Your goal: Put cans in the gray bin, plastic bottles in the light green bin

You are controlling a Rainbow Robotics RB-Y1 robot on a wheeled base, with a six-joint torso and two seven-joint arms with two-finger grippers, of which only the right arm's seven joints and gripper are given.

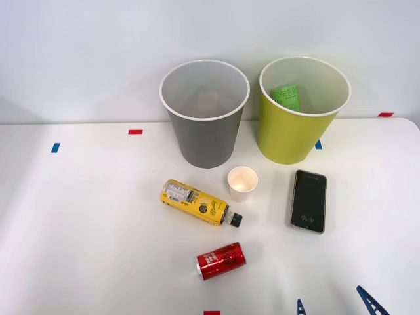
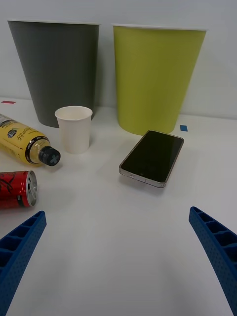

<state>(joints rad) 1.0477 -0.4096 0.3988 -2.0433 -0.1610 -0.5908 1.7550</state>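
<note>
Taking the white paper cup (image 1: 242, 183) as the landmark on the counter (image 1: 79, 230), the yellow plastic bottle (image 1: 197, 202) lies on its side just to the cup's left and slightly nearer the robot, black cap pointing right and toward the robot, past the cup's front; lying flat, it will likely roll unless pinched across its body. The red can (image 1: 220, 260) also lies on its side, well in front of the cup and a little left, apart from the bottle's cap. Behind the cup to the left stands the gray bin (image 1: 205, 111), upright with something pale at its bottom, and behind to the right stands the light green bin (image 1: 302, 108), upright with a green item inside; both are open-mouthed for drops from above. A phone (image 1: 309, 200) lies flat to the cup's right, no part of the sorting. The right end effector (image 1: 335, 303) hangs in front of the phone, fingers spread wide and empty, so bottle and can both remain unsorted
</note>
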